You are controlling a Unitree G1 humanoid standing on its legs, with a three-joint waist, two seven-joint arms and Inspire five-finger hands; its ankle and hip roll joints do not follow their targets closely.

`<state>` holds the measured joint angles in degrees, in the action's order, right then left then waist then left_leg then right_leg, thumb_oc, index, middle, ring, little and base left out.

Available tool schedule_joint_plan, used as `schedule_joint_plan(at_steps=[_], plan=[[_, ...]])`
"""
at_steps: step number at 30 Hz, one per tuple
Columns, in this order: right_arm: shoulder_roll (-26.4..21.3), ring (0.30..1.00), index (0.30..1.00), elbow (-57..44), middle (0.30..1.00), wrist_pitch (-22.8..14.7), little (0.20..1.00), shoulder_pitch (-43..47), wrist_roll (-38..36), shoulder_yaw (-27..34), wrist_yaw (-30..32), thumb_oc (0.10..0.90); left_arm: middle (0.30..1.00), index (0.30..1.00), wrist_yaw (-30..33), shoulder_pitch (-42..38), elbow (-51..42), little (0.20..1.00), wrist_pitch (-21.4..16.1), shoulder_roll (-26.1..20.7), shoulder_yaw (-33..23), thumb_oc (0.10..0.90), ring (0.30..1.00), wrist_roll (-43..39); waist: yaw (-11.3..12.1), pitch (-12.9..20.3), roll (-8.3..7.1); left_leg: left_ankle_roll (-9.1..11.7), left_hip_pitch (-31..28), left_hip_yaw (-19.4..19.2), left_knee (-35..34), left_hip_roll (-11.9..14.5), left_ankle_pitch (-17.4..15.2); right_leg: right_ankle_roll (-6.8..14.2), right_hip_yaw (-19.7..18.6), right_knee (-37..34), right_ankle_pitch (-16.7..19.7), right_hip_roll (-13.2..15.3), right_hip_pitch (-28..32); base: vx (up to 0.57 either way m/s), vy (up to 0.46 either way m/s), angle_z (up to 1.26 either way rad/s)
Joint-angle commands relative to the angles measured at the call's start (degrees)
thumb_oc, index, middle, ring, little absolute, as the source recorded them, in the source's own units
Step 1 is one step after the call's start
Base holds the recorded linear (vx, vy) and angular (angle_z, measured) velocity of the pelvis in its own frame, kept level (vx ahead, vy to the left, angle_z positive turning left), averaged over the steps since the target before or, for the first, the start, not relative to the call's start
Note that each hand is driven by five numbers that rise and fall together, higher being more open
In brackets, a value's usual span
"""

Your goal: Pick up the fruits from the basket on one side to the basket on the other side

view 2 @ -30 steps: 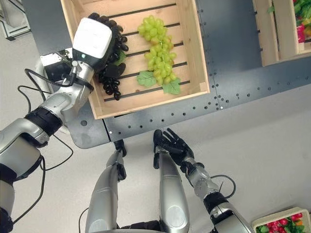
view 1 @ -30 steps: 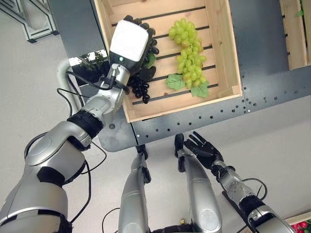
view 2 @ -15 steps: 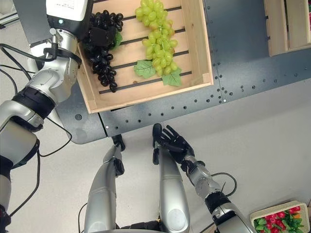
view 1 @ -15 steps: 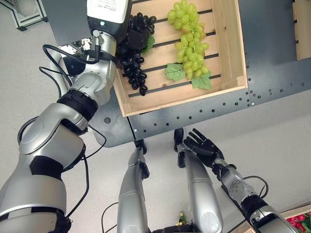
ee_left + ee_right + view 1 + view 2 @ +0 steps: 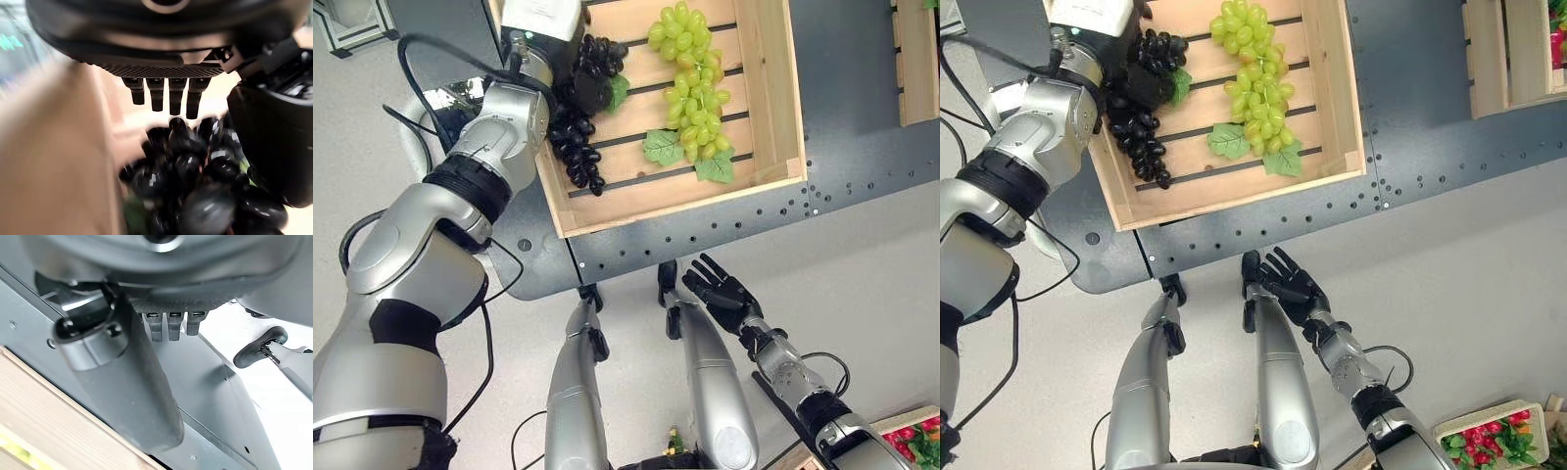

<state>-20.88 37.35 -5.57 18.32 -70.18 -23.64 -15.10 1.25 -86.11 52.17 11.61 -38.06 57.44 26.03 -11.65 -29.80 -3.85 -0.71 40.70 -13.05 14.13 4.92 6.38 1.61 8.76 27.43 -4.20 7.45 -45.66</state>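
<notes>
Upper left: left hand [image 5: 579, 80] open at black grape bunch [image 5: 574, 147] inside wooden crate [image 5: 773, 108], beside green grapes [image 5: 690, 93]. Lower centre: right hand [image 5: 720, 292] empty, fingers spread.

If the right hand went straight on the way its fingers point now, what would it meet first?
Probably the near edge of the dark table: the right hand hangs open just short of it, fingers aimed that way. The wooden crate lies beyond. Height is unclear; it might pass under.

My two head cameras look steeply down and share the crate [image 5: 773, 88] and the table [image 5: 862, 147]. Each wrist camera looks along its own robot hand, very near.
</notes>
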Motion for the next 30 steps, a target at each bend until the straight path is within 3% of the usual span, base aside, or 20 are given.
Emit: schedule_joint_plan(at_steps=[1,4,9,15,18,23,24,30], plan=[[-0.59,0.9,0.9,-3.38,0.9,-3.3,0.9,-1.89,-1.75,1.03,-2.89,0.8,0.9,0.9,-14.52,8.78,1.08,0.9,0.54,1.29,-1.62,0.8,0.9,-3.16,-0.03,0.01,-0.1,2.45,-2.04,-2.46,8.15,1.75,-10.43,2.46,-0.23,-5.39,1.33,-0.85,4.38,0.0,0.0,0.0],[-0.5,0.9,0.9,-2.75,0.9,-2.65,0.9,-2.45,-2.55,1.08,-3.19,0.8,0.9,0.9,-18.11,9.62,0.18,0.9,-1.75,2.03,-0.92,0.8,0.9,-0.18,-0.05,0.01,0.14,2.75,-5.18,-2.31,7.77,1.76,-11.36,2.99,-0.05,-5.69,0.38,-0.69,7.64,0.0,0.0,0.0],[-1.0,0.9,0.9,-1.23,0.9,-1.95,0.9,-2.3,-3.31,1.69,-4.24,0.8,0.9,0.9,-25.97,7.46,-2.85,0.9,-6.71,1.07,3.01,0.8,0.9,11.29,-0.04,0.01,0.61,2.7,-7.47,-2.28,7.21,1.74,-11.48,3.18,0.09,-6.76,0.68,-0.4,10.09,0.0,0.0,0.0],[-1.72,0.9,0.9,-0.67,0.9,-2.53,0.9,-0.62,-4.82,1.85,-3.82,0.8,0.9,0.9,-40.29,4.79,-4.91,0.9,-1.61,0.92,6.12,0.8,0.9,14.88,-0.24,0.01,1.18,2.31,-6.52,-2.65,6.87,1.39,-10.45,2.77,0.45,-7.83,1.84,-0.13,9.47,-0.03,-0.015,-0.01],[-2.07,0.9,0.9,-0.39,0.9,-2.54,0.9,-0.41,-5.65,1.81,-3.38,0.8,0.9,0.9,-44.36,4.8,-3.99,0.9,-0.52,0.71,6.86,0.8,0.9,16.51,-0.39,0.01,1.25,2.4,-6.24,-2.94,6.64,1.53,-10.33,2.72,0.41,-8.24,2.05,-0.13,9.14,-0.01,-0.002,-0.01],[-2.32,0.9,0.9,0.67,0.9,-2.73,0.9,-0.7,-7.76,2.25,-4.91,0.8,0.9,0.9,-41.96,5.09,-3.36,0.9,-2.28,0.72,8.06,0.8,0.9,16.26,-0.68,0.01,1.18,2.5,-6.1,-3.44,6.07,1.75,-10.16,2.69,0.13,-8.74,2.17,-0.39,8.88,-0.03,-0.006,-0.05],[-2.29,0.9,0.9,0.88,0.9,-3.08,0.9,-0.66,-8.21,2.24,-5.37,0.8,0.3,0.3,-40.06,5.23,-3.29,0.3,-3.76,0.82,8.19,0.4,0.3,16.75,-0.67,0.01,1.09,2.55,-5.95,-3.51,6.1,1.85,-10.15,2.69,0.17,-8.76,2.15,-0.41,8.76,-0.03,-0.017,-0.04],[-1.85,0.9,0.9,1.05,0.9,-4.44,0.9,-0.5,-10.2,2.4,-7.0,0.8,0.3,0.3,-36.71,5.17,-3.73,0.3,-7.62,0.53,9.0,0.4,0.3,23.11,-0.46,0.01,0.76,2.65,-5.57,-3.5,5.76,1.94,-9.88,2.67,0.54,-9.46,2.44,-0.52,8.66,0.0,0.0,0.0]])
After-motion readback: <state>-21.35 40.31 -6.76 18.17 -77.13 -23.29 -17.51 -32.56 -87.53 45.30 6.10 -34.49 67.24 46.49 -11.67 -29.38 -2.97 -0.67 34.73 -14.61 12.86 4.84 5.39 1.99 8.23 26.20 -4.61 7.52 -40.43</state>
